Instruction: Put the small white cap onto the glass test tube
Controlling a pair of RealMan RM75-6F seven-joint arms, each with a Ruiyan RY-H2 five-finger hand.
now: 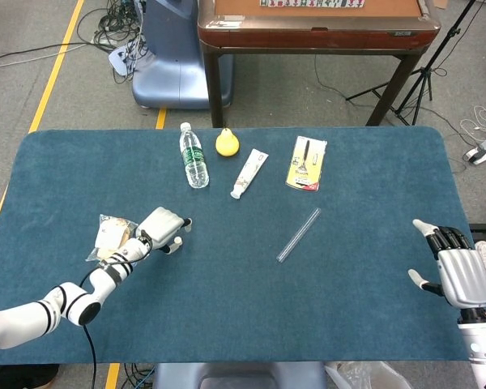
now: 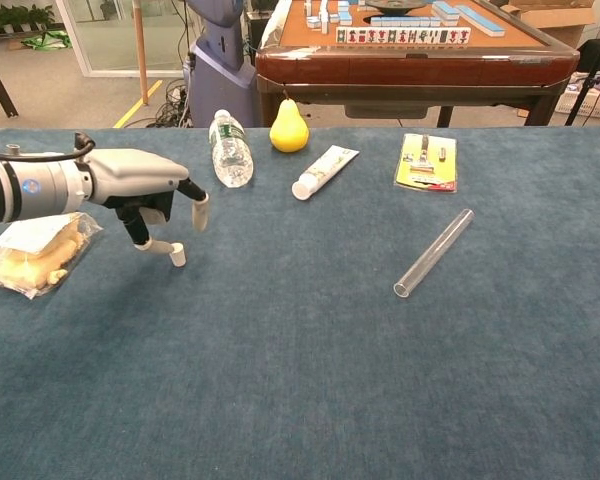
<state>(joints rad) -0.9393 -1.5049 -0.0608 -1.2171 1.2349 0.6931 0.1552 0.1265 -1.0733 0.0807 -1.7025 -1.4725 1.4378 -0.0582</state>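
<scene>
Blue felt covers the table point(image 1: 227, 324) in the head view, where one glass test tube point(image 1: 298, 235) lies bare near the centre. One water bottle point(image 1: 193, 156), one yellow pear point(image 1: 227, 143), one white squeeze tube point(image 1: 249, 173) and one yellow card pack point(image 1: 307, 163) sit toward twelve o'clock. At nine o'clock, the left hand point(image 1: 160, 226) hovers beside one snack bag point(image 1: 112, 236); the cap is visible right at the hand's fingertips. The right hand point(image 1: 454, 271) rests at four o'clock, fingers spread, holding nothing.

From the chest view, one small white cap point(image 2: 178, 255) stands on the felt, well apart from the test tube at about nine o'clock of it. The left hand point(image 2: 145, 190) reaches down with one fingertip point(image 2: 160, 249) touching the cap and another raised above it; the cap is not lifted.
</scene>
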